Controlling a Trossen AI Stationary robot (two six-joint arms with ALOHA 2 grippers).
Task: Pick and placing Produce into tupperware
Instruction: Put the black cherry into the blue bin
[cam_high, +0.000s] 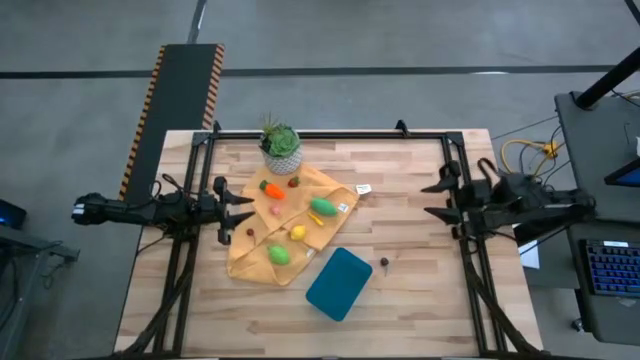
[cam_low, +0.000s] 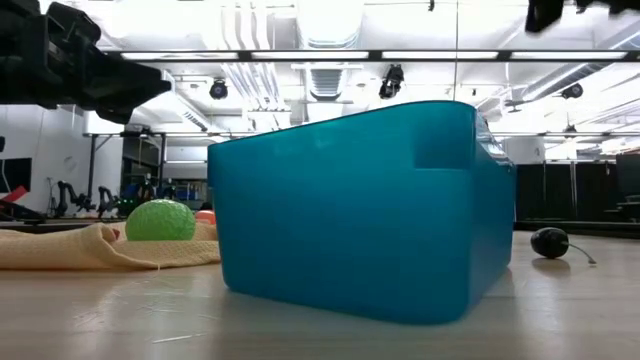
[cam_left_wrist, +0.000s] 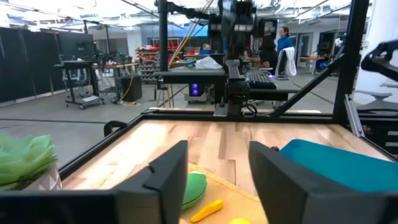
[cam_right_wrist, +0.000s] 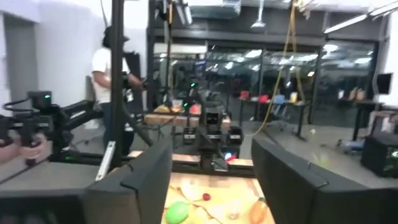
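The produce lies on a mustard cloth (cam_high: 262, 262) left of centre: an orange carrot (cam_high: 272, 189), a green oval piece (cam_high: 322, 208), a yellow piece (cam_high: 297, 233), a second green piece (cam_high: 279, 255) and a small dark red one (cam_high: 293, 182). The teal tupperware (cam_high: 339, 283) rests on the wood near the cloth's right corner and fills the low view (cam_low: 350, 210). My left gripper (cam_high: 240, 208) hovers open at the table's left edge, pointing level toward the cloth. My right gripper (cam_high: 438, 200) stands open at the right edge, raised, far from the produce. Nothing sits between either pair of fingers (cam_left_wrist: 163, 177) (cam_right_wrist: 144, 177).
A potted green plant (cam_high: 280, 146) stands at the cloth's far corner. A small dark piece (cam_high: 385, 262) lies alone on the wood right of the tupperware. Black frame rails (cam_high: 330, 134) border the table. A person (cam_right_wrist: 111, 68) stands in the room beyond the left arm.
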